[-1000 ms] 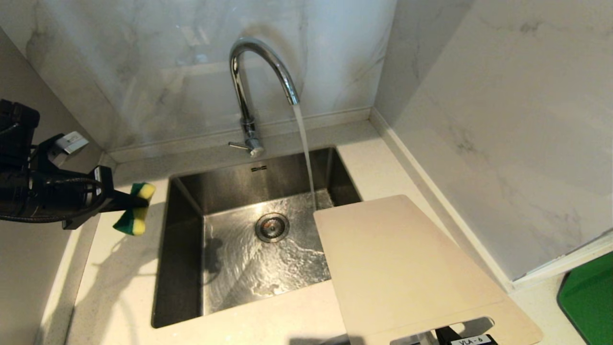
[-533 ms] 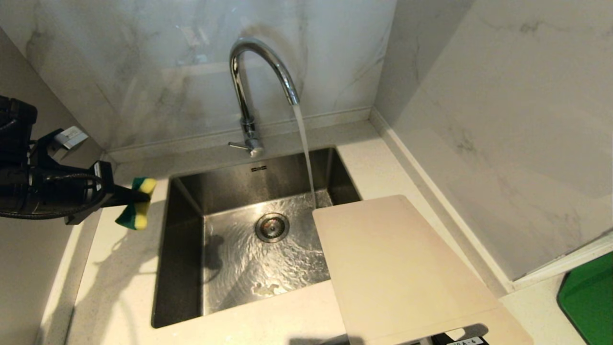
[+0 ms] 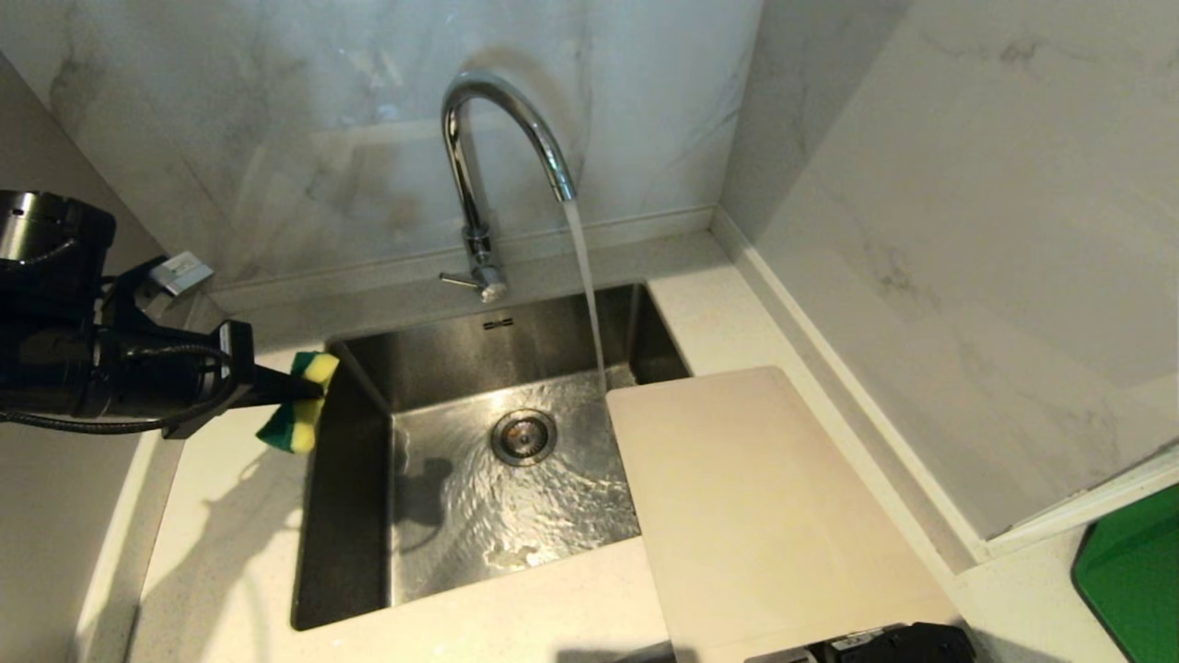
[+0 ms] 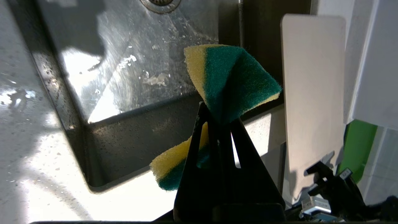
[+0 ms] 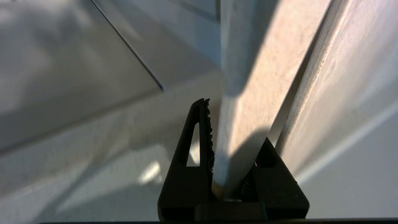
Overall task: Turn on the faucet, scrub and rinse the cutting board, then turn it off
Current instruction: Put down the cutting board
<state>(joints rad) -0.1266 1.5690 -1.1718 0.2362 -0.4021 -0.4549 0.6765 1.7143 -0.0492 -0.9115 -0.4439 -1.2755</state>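
Note:
The chrome faucet (image 3: pixel 502 129) is running; a stream of water (image 3: pixel 586 285) falls into the sink just off the far corner of the cutting board. The cream cutting board (image 3: pixel 764 497) lies slanted over the sink's right rim and the counter. Its near end sits between the jaws of my right gripper (image 3: pixel 884 645) at the bottom edge of the head view. In the right wrist view the cutting board (image 5: pixel 248 93) fills the right gripper (image 5: pixel 234 121). My left gripper (image 3: pixel 309 391) is shut on a green-and-yellow sponge (image 3: pixel 299 405) over the sink's left rim. That sponge (image 4: pixel 233 81) is pinched at its middle.
The steel sink (image 3: pixel 359 516) has a wet floor and a drain (image 3: pixel 523 436). The faucet's thin lever (image 3: pixel 458 278) points left at its base. Marble walls close in behind and on the right. A green object (image 3: pixel 1133 580) lies at the far right.
My left gripper has carried the sponge rightward to the sink's left rim. The board has shifted a little, its slot handle has dropped out of the head view, and the right gripper shows more.

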